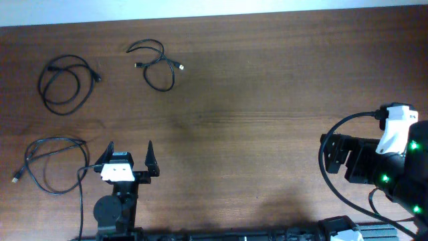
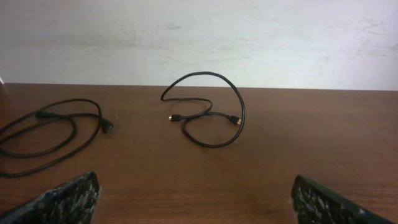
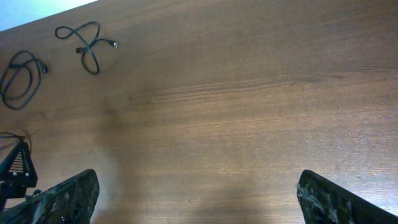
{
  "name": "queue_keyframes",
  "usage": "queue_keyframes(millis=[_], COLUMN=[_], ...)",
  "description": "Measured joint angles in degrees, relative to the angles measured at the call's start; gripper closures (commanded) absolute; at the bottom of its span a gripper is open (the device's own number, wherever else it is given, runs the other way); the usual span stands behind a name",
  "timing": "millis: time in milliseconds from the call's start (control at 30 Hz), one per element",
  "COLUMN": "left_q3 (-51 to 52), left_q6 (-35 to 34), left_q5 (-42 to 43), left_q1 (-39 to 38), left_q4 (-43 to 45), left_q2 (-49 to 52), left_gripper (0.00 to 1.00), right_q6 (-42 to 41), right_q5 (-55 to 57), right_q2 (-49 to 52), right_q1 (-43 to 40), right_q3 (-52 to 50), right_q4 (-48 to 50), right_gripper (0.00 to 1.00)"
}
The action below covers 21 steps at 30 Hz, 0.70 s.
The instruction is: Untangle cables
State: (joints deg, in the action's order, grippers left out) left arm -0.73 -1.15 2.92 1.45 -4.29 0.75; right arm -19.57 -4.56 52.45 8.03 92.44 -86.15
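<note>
Now three black cables (image 1: 158, 61) lie in loose loops on the left of the surface (image 1: 267, 100). Two arms are raised at the front, left fingers (image 1: 108, 153) and right fingers (image 3: 339, 202) wide apart, holding nothing.

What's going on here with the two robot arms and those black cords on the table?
The two arms are there to untangle cables, but at this moment neither is handling anything. The left pincer and the right pincer both stand open and empty over the wooden table. Three black cords lie apart on its left side: the far-left cable, the middle cable and the near cable beside the left arm. Each lies in its own loose loops.
</note>
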Motion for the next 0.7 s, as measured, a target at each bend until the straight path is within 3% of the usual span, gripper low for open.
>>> queue_keyframes(millis=[167, 333, 533, 700], left_q3=[0.0, 0.0, 0.0, 0.0], left_q6=[0.0, 0.0, 0.0, 0.0], left_q5=[0.0, 0.0, 0.0, 0.0], left_q1=[0.0, 0.0, 0.0, 0.0], left_q4=[0.0, 0.0, 0.0, 0.0], left_q2=[0.0, 0.1, 0.1, 0.2], left_gripper=[0.01, 0.01, 0.01, 0.01], right_q6=[0.0, 4.8, 10.8, 11.9], right_q5=[3.9, 16.2, 17.9, 13.4], right_q2=[-4.6, -21.6, -36.5, -49.1], right_q1=[0.2, 0.2, -4.1, -7.4], right_q3=[-0.1, -4.3, -30.0, -57.8], right_q4=[0.4, 17.8, 41.9, 66.6], right_gripper=[0.01, 0.01, 0.01, 0.01])
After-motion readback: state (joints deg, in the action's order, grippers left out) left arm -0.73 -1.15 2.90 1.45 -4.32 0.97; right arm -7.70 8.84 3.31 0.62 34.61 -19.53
